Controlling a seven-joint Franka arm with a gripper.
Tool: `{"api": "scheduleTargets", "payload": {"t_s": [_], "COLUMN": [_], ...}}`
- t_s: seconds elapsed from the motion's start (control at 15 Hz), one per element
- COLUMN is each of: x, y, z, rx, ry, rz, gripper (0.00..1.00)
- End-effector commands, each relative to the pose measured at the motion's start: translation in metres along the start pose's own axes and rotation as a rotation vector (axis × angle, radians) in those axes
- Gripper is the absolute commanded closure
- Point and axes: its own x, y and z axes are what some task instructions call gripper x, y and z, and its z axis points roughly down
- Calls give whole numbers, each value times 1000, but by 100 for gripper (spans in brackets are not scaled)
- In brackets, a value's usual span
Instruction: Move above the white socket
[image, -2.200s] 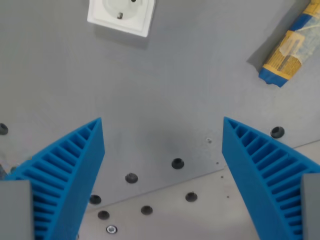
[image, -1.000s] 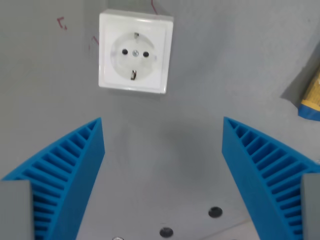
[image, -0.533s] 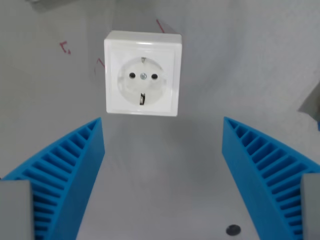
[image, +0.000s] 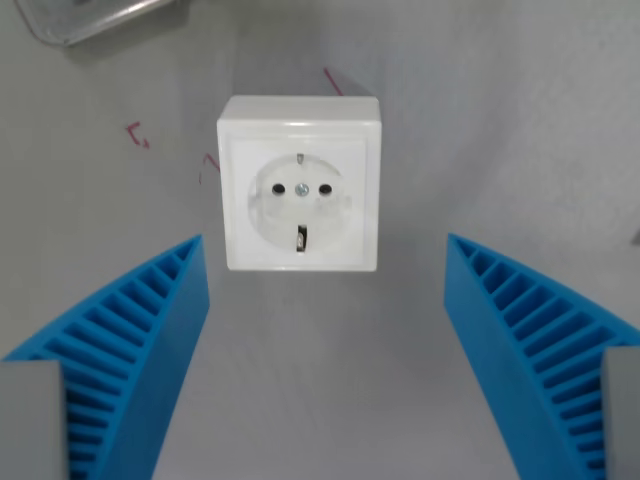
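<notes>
1. White socket (image: 300, 198) on the grey table (image: 520, 150), ahead of the blue fingers (image: 130, 350), a bit toward the wrist view's left of the middle of the gap.
2. Square, so no long side; holes side by side.
3. Fingers spread wide apart, holding nothing, touching nothing.
4. Probably a small move forward left, to bring the socket right under the gap.
</notes>
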Motion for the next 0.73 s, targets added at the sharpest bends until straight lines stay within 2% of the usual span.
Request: {"api": "scheduleTargets", "payload": {"t_s": [0.07, 0.73], "x": [9, 10], "y": [-9, -14], "z": [7, 14], "rx": [-102, -98], "ry": [38, 56], "rz": [74, 63], "gripper": [0, 0]}}
